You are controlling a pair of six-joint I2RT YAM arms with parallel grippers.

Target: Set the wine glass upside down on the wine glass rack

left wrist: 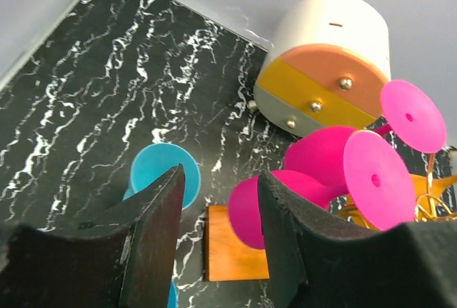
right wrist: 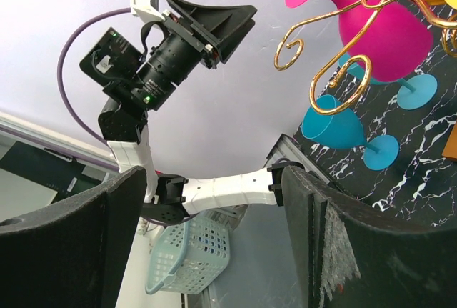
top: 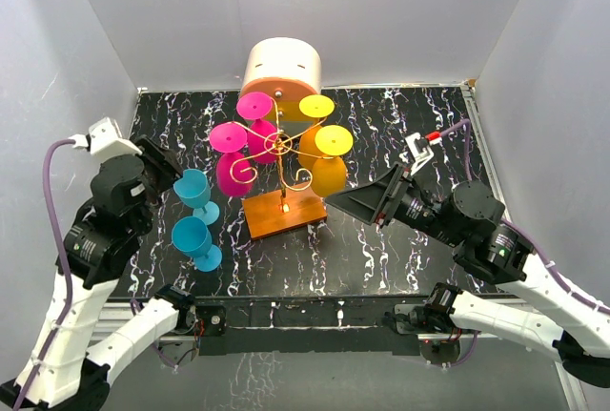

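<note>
The wine glass rack point(top: 279, 149), gold wire on an orange base point(top: 283, 213), stands mid-table with pink point(top: 234, 174) and yellow point(top: 327, 174) glasses hanging upside down from it. Two blue wine glasses point(top: 193, 189) point(top: 193, 237) stand upright left of the base. My left gripper point(top: 170, 168) hovers beside the farther blue glass. In the left wrist view its jaws point(left wrist: 221, 174) stand apart with nothing between them, and the blue rim point(left wrist: 161, 176) shows behind the left finger. My right gripper point(top: 345, 199) is open and empty, right of the rack base, pointing at it.
A big cream-and-orange cylinder point(top: 281, 68) lies behind the rack. Grey walls close in the marbled black table point(top: 400, 125) on three sides. The right wrist view shows the rack's scroll arms point(right wrist: 335, 79) close by and a pale basket point(right wrist: 189, 254) off the table.
</note>
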